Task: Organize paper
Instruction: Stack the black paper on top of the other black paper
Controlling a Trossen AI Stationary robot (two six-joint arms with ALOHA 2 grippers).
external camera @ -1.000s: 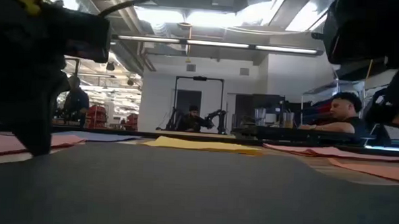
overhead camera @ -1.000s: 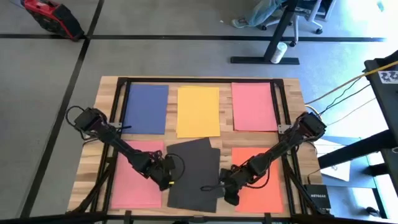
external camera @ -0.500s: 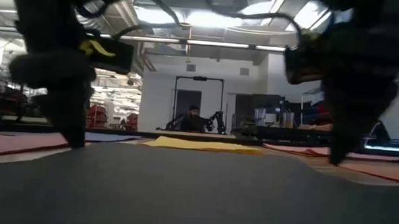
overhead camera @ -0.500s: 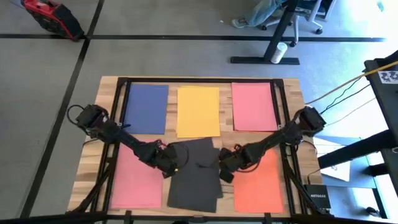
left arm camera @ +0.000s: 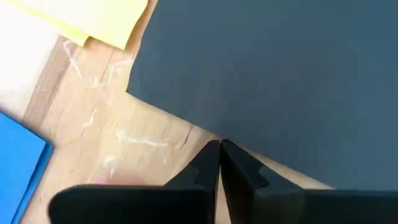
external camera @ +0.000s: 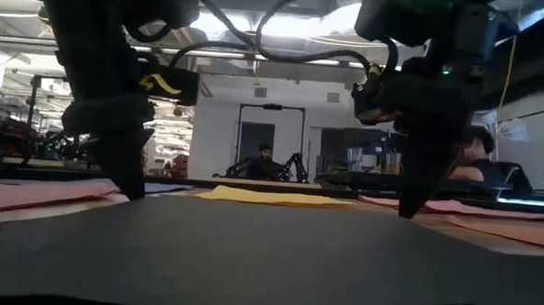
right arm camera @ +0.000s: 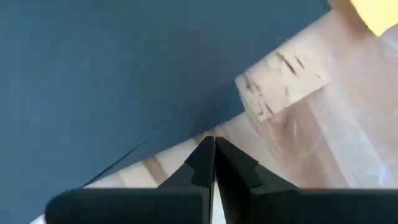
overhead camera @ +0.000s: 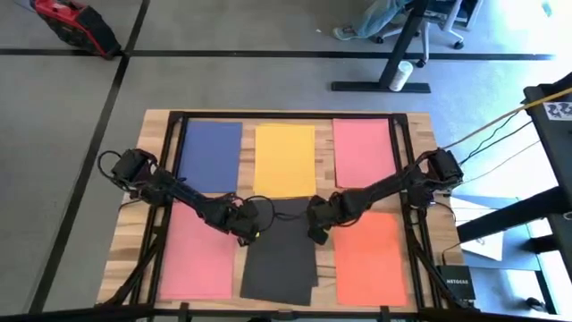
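Note:
A stack of dark grey paper [overhead camera: 279,255] lies flat at the near middle of the table, beside a pink sheet [overhead camera: 198,250] on its left and an orange sheet [overhead camera: 370,258] on its right. Blue [overhead camera: 211,154], yellow [overhead camera: 284,159] and pink [overhead camera: 365,152] sheets lie in a row along the far side. My left gripper [overhead camera: 248,230] is shut at the dark stack's far left corner. My right gripper [overhead camera: 315,228] is shut at its far right corner. Both point down in the low view, the left [external camera: 134,194] and the right [external camera: 405,213]. My left gripper stands with its shut fingertips [left arm camera: 211,152] against the dark paper's left edge [left arm camera: 186,119] near the far corner, coming from above onto the wood. My right gripper sets its shut fingertips [right arm camera: 206,149] at the dark paper's right edge [right arm camera: 174,132] near the far corner, also from above. The paper lies flat.
Black frame rails [overhead camera: 170,179] run along the table's sides. A small black box [overhead camera: 451,284] sits past the near right corner. People [external camera: 264,161] sit in the room beyond the far edge.
Both grippers have gone from the near part of the dark stack toward the far edge, along its sides. The dark sheets, which lay slanted and fanned apart, have shifted only a little and still lie slightly slanted and offset.

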